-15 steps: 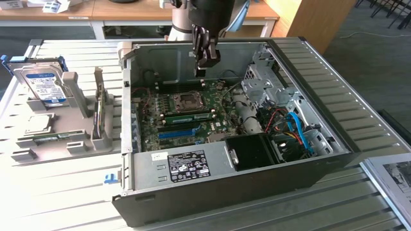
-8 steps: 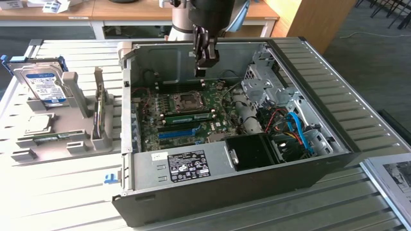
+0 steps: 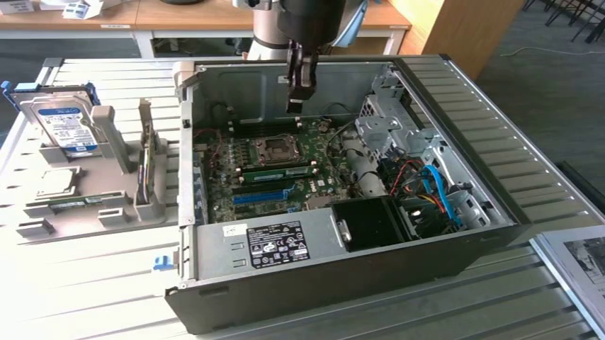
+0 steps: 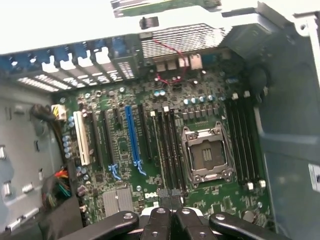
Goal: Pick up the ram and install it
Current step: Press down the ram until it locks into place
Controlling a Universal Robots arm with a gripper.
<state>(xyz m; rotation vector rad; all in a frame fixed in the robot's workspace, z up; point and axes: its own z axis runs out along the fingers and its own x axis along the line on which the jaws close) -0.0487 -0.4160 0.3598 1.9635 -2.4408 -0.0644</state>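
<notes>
While the gripper [image 3: 296,106] hung above the open computer case [image 3: 472,177], its fingers were pressed together and held nothing that could be seen. A green ram [image 3: 283,171] stick lay seated in a slot beside the CPU socket [image 3: 277,147] — whether fully latched, I cannot tell. To do this step well, I judged, the closed fingers should press straight down on the stick's top edge — evenly, without tilting it.
</notes>
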